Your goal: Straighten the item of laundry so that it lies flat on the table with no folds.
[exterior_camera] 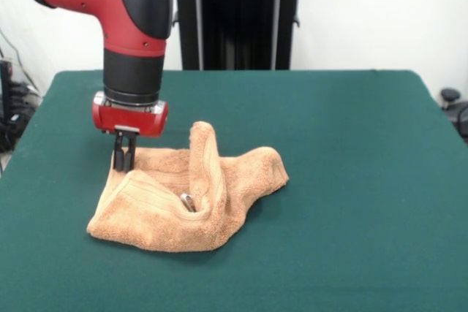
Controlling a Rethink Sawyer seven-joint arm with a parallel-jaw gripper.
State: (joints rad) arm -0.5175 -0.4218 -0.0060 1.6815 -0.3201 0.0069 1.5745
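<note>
The item of laundry (183, 195) is a tan terry towel lying crumpled left of the table's middle, with a raised fold standing up along its centre and a lump at its right end. A small white label shows in the crease. My gripper (123, 163) hangs straight down from the red and black arm at the towel's far left corner. Its two dark fingers (118, 158) stand close together, with their tips at the cloth's edge. Whether cloth is pinched between them cannot be made out. The dark green table (351, 180) spreads wide around the towel.
The black pedestal (238, 16) stands behind the table's far edge. Dark equipment sits off the table's left side (11, 107) and right side (455, 107). Green tabletop stretches to the right of and in front of the towel.
</note>
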